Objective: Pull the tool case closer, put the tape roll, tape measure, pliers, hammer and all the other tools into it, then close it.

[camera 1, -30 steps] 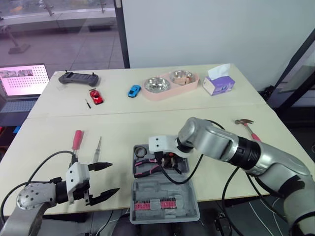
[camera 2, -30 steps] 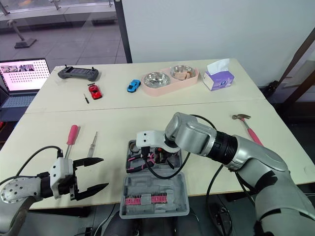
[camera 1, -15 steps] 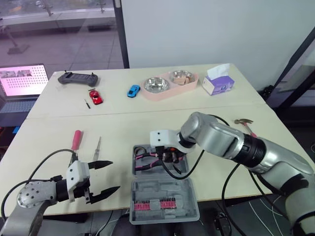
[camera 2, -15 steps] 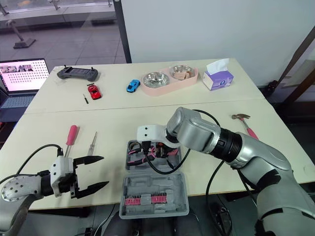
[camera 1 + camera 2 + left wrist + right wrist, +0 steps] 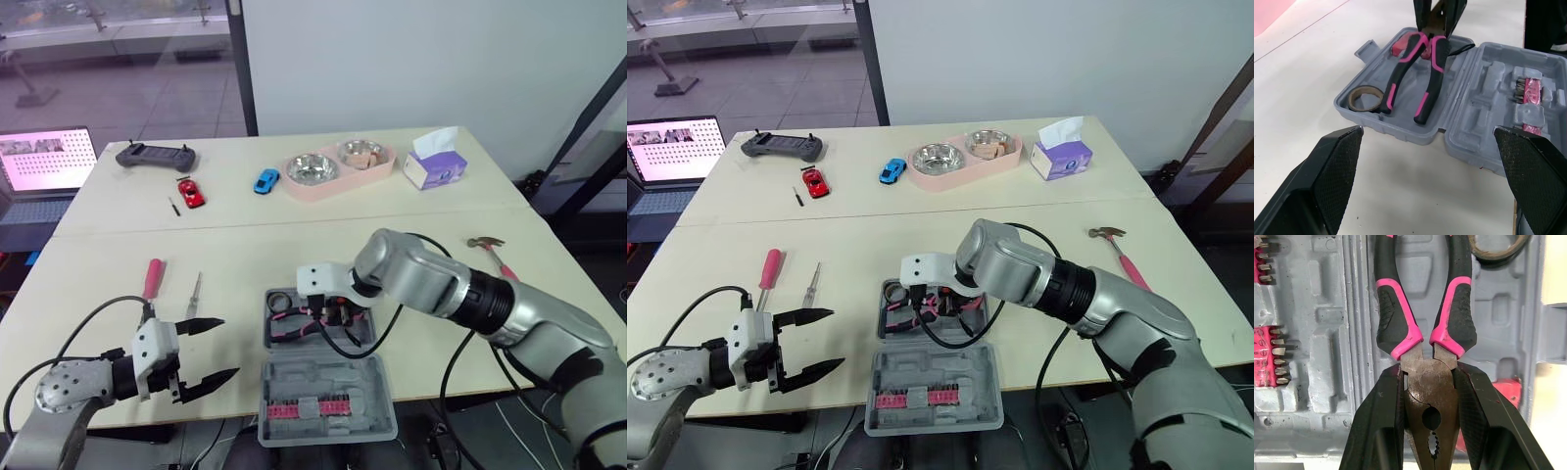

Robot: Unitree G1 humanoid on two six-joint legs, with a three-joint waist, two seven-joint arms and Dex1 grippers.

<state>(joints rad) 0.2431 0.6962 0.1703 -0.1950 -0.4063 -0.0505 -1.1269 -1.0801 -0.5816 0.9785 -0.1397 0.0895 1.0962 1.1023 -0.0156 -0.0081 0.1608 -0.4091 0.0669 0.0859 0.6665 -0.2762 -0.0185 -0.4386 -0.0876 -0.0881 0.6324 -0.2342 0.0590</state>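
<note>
The grey tool case (image 5: 328,387) lies open at the table's near edge, with red bits (image 5: 309,408) in its lid. My right gripper (image 5: 331,311) is shut on the head of the pink-and-black pliers (image 5: 1400,308), whose handles lie in the case tray beside the tape roll (image 5: 1365,97). A red item (image 5: 1506,391) sits in the tray behind the pliers. My left gripper (image 5: 211,350) hangs open to the left of the case, holding nothing. A pink-handled screwdriver (image 5: 153,277) and a thin screwdriver (image 5: 195,292) lie on the left. The hammer (image 5: 490,250) lies far right.
At the back stand a laptop (image 5: 44,162), a game controller (image 5: 157,155), a red toy car (image 5: 192,192), a blue toy car (image 5: 266,180), a pink tray with two metal bowls (image 5: 338,166) and a tissue box (image 5: 434,166).
My right gripper has shifted a little over the case tray while staying shut on the pliers. The left gripper has stayed open in nearly the same place.
</note>
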